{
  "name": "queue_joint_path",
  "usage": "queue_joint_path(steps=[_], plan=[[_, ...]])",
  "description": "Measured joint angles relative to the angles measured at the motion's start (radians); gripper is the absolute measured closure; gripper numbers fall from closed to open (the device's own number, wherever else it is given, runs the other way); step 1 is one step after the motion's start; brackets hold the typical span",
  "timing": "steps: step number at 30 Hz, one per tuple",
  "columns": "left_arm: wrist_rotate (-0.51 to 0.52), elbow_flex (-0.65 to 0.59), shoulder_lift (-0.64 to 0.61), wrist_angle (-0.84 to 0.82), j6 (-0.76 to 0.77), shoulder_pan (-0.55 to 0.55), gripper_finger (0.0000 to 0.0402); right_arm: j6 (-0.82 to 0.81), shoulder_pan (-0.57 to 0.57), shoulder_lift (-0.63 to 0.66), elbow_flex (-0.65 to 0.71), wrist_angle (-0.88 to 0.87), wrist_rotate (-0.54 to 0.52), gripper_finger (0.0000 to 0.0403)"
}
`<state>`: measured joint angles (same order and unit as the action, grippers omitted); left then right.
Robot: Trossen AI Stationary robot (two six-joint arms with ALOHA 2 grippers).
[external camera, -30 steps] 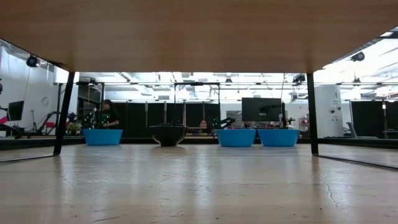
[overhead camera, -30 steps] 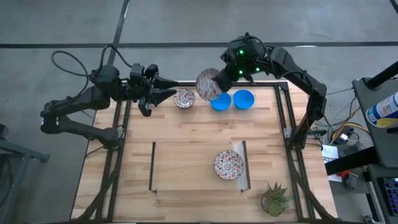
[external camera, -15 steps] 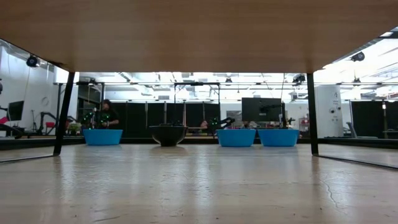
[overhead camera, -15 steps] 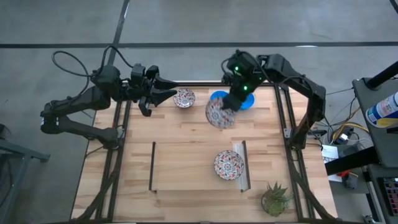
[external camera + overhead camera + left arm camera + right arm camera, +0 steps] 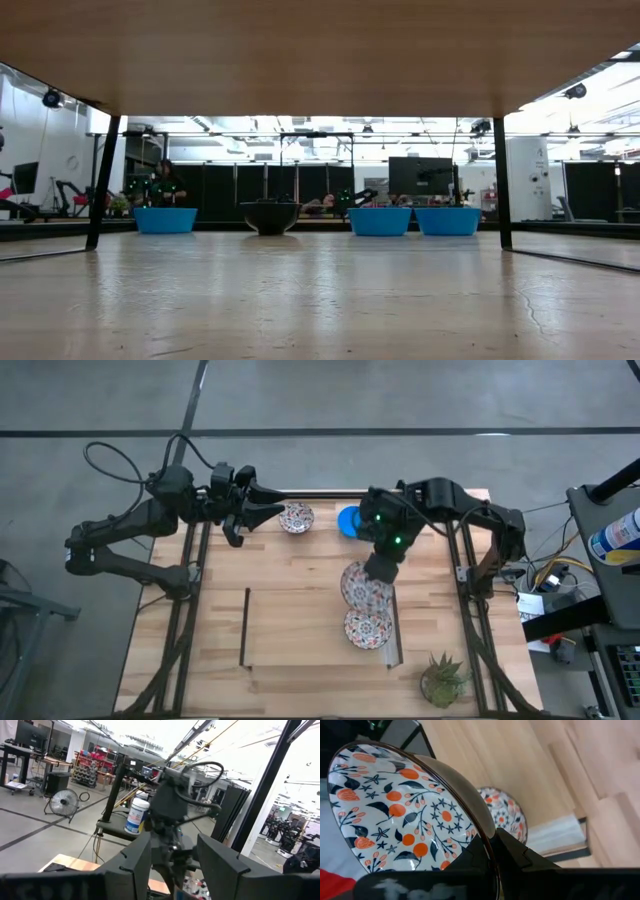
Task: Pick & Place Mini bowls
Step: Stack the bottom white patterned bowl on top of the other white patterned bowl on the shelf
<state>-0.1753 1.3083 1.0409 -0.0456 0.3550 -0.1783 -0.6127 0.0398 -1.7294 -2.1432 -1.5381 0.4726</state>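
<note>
Floral bowl (image 5: 361,584) in right pincer (image 5: 374,570), above another

We see a grey concrete floor (image 5: 300,400) around the wooden tabletop (image 5: 300,575), a floor fan (image 5: 65,802), bright ceiling lights.

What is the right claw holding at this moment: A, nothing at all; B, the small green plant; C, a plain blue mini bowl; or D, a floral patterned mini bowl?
D: in the right wrist view the right claw pinches the rim of a floral patterned mini bowl, and the high view shows that bowl carried just above another floral bowl resting on the raised wooden shelf.
</note>
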Motion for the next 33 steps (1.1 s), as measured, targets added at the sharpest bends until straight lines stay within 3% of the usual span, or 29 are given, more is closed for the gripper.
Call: queue_joint_path(steps=[15,33], plan=[[0.000,0.000,0.000,0.000,0.050,0.000,0.0248,-0.148,-0.162,0.000,0.074,0.002,-0.033,0.0390],[0.000,0.000,0.000,0.000,0.050,0.000,0.0248,-0.127,-0.187,-0.001,0.258,0.010,-0.189,0.0390]])
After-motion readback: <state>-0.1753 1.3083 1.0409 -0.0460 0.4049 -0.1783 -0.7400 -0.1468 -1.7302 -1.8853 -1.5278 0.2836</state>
